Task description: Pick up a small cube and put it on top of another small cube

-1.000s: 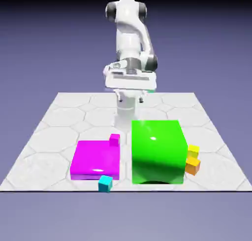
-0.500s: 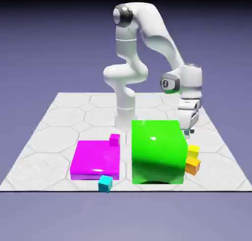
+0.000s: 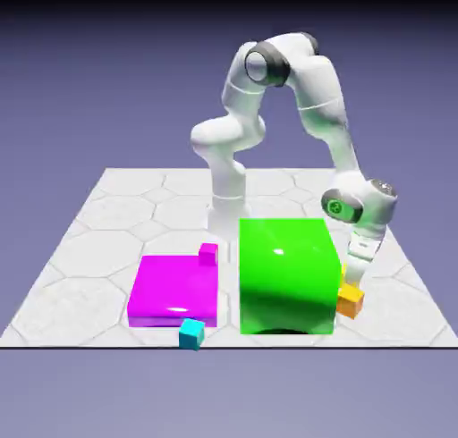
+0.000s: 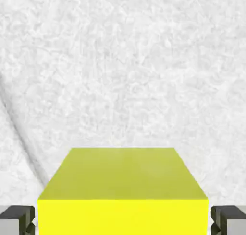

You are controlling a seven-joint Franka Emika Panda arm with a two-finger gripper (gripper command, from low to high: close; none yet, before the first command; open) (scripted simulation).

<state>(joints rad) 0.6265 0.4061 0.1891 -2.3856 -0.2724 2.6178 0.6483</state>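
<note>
Hand view: yellow cube (image 4: 122, 191) between fingertips (image 4: 17, 219)

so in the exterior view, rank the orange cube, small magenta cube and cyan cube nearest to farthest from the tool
1. orange cube, right beside the tool, at the exterior view's right.
2. small magenta cube, beyond the green block, on the left.
3. cyan cube, front edge, farthest left.

The arm (image 3: 295, 96) rises from its base, arches high, then bends down toward the exterior view's right. The wrist (image 3: 362, 204) sits low, with the hand tilted downward. The gripper (image 3: 351, 280) hangs close to the table. In the hand view its two grey fingertips (image 4: 17, 219) stand wide apart at the bottom corners, jaws spread.
</note>
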